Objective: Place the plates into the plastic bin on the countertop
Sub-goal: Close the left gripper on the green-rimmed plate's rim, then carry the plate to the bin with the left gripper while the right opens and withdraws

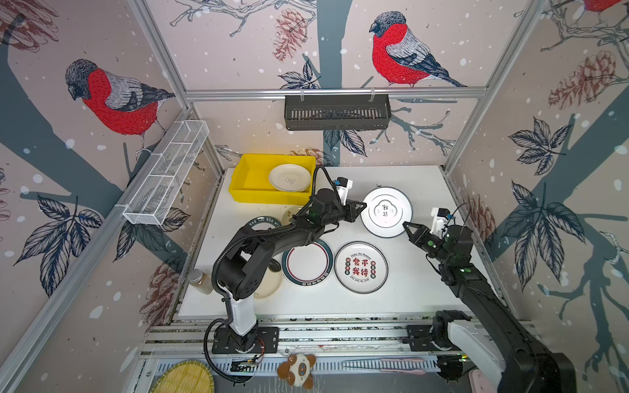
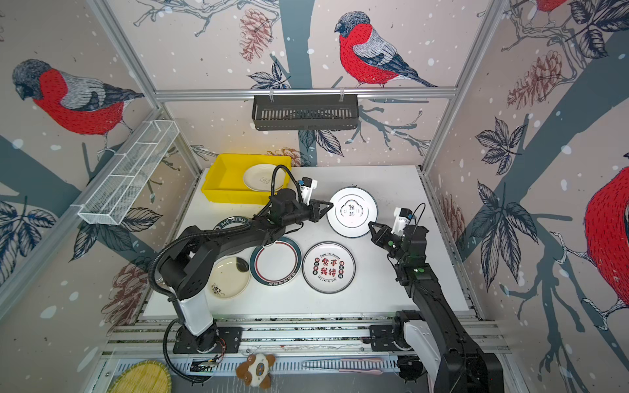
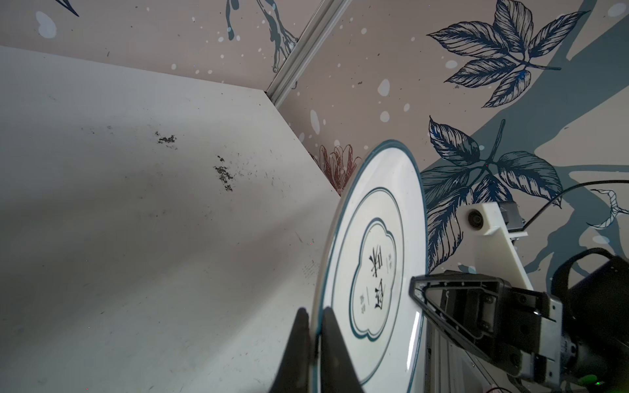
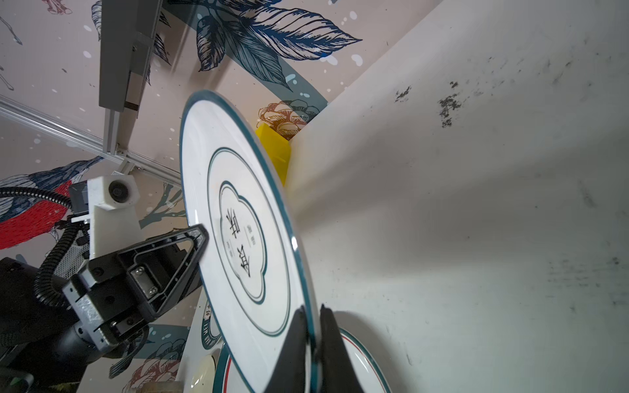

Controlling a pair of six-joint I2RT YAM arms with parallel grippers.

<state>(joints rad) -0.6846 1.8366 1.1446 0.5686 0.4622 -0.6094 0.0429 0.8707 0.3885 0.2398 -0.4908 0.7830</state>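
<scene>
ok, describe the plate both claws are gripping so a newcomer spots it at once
On the white countertop, look right of the yellow bin. The plate is pinched by its rim between the left claw and right claw. It alone has a thin teal rim and a lobed teal outline around black characters.

**A:** Your left arm is reaching forward from its base and crossing toward the middle with the elbow folded low. Your left gripper is pinching the left rim of the plate, one finger above and one below.

**B:** Your right arm is leaning forward and inward with the wrist rolled onto its side. Your right gripper is clamping the near-right rim of that plate, facing your left gripper across it.
</scene>
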